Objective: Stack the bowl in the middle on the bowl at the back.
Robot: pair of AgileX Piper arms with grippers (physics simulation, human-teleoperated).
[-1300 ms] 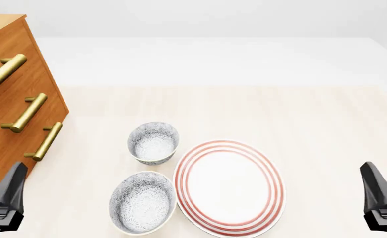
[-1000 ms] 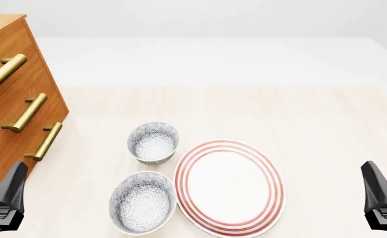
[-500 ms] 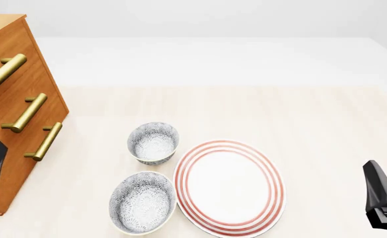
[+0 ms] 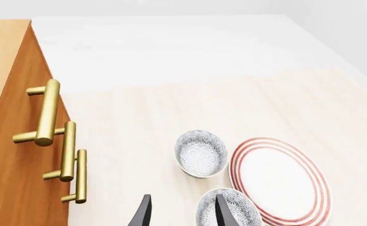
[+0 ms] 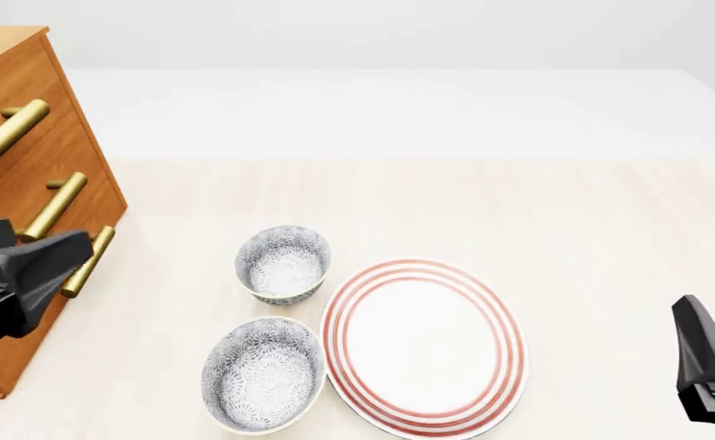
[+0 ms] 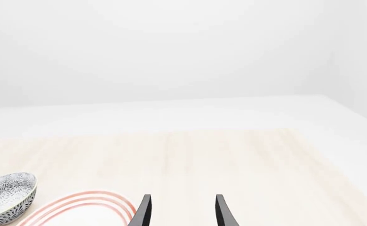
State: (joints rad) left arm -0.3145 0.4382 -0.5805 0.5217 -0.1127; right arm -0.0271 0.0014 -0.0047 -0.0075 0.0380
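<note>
Left claw [image 4: 180, 214] open, empty; right claw [image 6: 180, 212] same, tips only; middle bowl [image 4: 230, 212] cut off.

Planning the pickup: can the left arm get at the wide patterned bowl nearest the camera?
Probably yes. The left gripper is open beside the drawer cabinet, and only bare table lies between it and the wide bowl.

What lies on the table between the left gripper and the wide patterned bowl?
Nothing: in the front view, only bare table separates the left gripper from the bowl in the middle.
</note>
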